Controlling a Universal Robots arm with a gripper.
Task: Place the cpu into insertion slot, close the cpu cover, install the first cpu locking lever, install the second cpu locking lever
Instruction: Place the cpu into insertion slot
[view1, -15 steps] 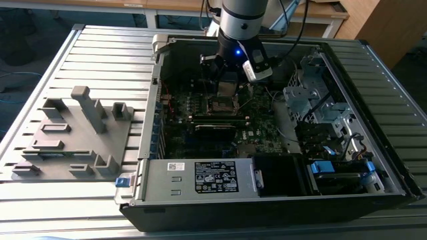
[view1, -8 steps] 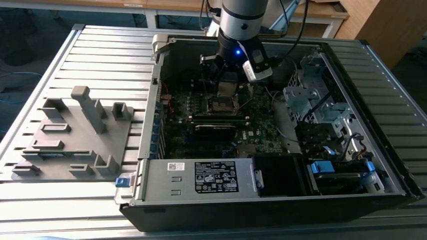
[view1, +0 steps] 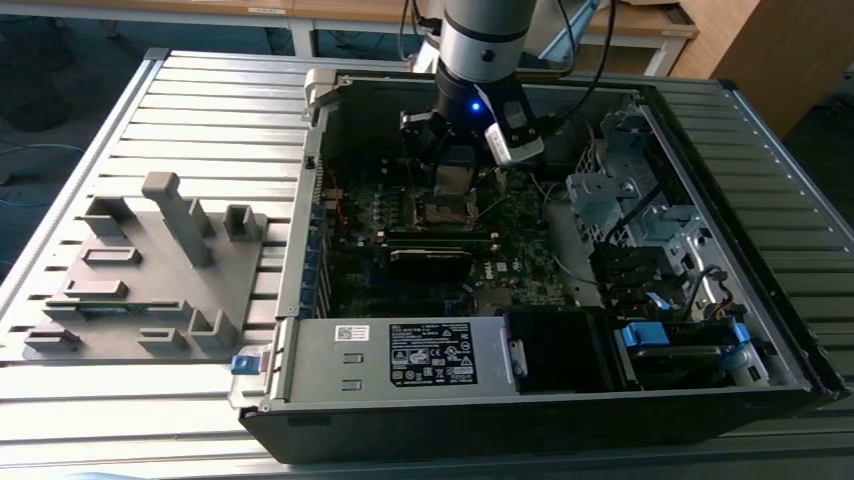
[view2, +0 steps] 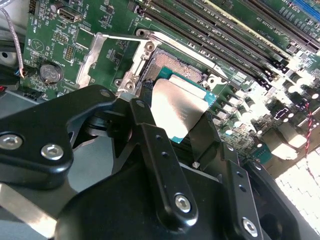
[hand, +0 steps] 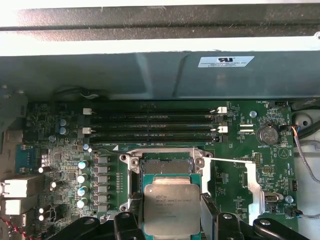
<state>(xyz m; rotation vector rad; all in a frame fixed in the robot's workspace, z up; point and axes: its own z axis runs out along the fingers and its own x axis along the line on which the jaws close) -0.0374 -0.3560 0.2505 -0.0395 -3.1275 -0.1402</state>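
The tool (view2: 175, 127) is clamped on the chip (view2: 177, 105), its two black fingers (view2: 145, 125) pressing opposite side edges. In the exterior view it hangs at about 12 o'clock inside the open computer case (view1: 314, 95), which lies on the slatted desk (view1: 200, 110).

The chip (hand: 171, 207) sits over the socket (hand: 167, 165), offset so that part of the dark contact field is uncovered. Whether it touches the frame I cannot tell.

It looks light, thin and stiff, and its smooth metal face would likely slip, so the side edges are the sensible hold. The contacts below are probably the delicate part, and a tilted or sliding descent could harm them.

The cover plate (view2: 92, 55) lies swung open beside the socket, clear of it. Room is tight: the raised metal rim frames the socket, and the memory slots (hand: 155, 127) run close alongside. In the exterior view, a dark card stands at 6 o'clock of the socket (view1: 447, 208) and the case wall at 12.
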